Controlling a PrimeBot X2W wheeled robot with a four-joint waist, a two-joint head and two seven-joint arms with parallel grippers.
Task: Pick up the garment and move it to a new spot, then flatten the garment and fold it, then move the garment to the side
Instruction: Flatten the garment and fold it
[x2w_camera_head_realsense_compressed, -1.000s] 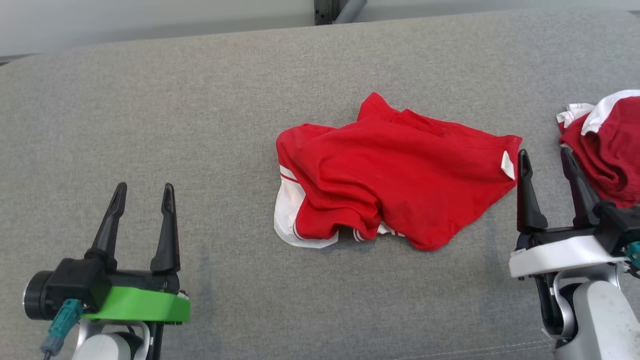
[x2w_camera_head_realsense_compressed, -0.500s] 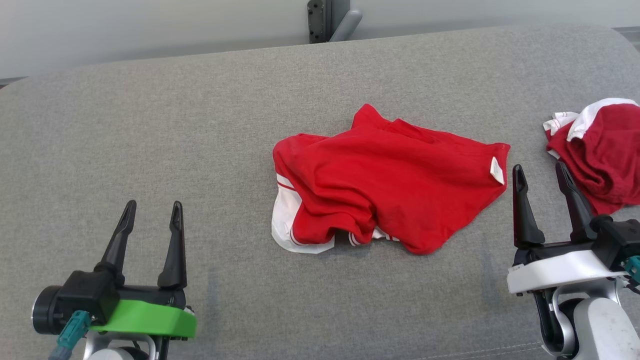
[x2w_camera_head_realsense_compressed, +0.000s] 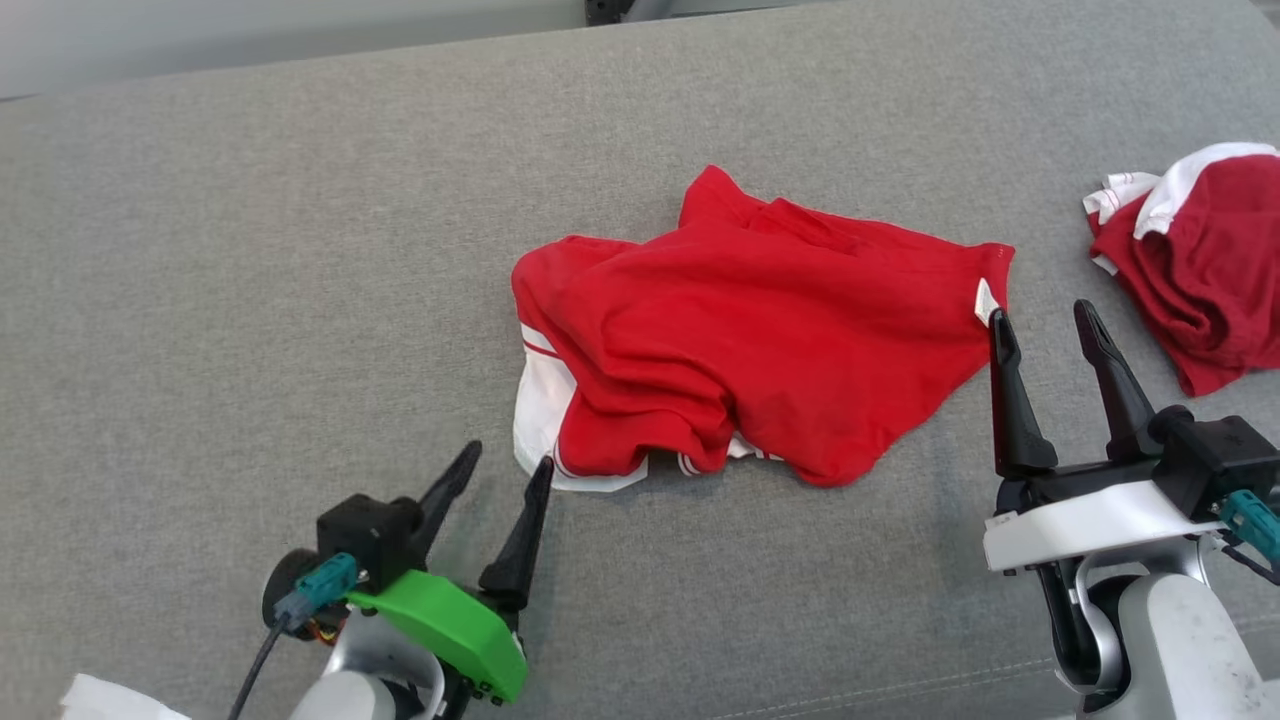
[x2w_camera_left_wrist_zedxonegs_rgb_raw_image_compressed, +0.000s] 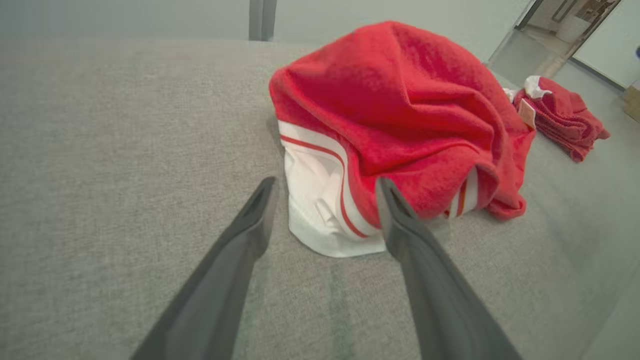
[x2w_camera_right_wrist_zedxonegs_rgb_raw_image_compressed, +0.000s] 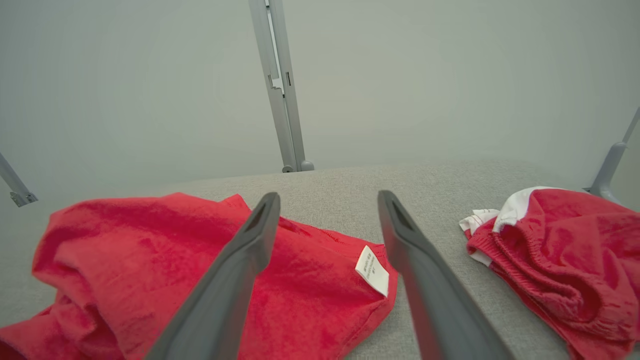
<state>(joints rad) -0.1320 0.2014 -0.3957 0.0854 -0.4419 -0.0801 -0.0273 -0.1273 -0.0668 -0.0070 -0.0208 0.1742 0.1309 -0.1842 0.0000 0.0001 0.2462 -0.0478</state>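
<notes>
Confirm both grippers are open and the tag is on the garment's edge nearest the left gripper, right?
No: the tag is on the garment's edge nearest the right gripper, per the right wrist view. It and the left gripper are open.

Lower left in the head view, the left gripper (x2w_camera_head_realsense_compressed: 508, 456) has two long tapered black fingers (x2w_camera_head_realsense_compressed: 520, 530) on a bright green bracket (x2w_camera_head_realsense_compressed: 440, 620), with a teal plug (x2w_camera_head_realsense_compressed: 318, 583) and dark cable (x2w_camera_head_realsense_compressed: 255, 665). Lower right, the right gripper (x2w_camera_head_realsense_compressed: 1041, 313) matches, but on a white bracket (x2w_camera_head_realsense_compressed: 1080, 525) above a pale grey forearm (x2w_camera_head_realsense_compressed: 1180, 640).
</notes>
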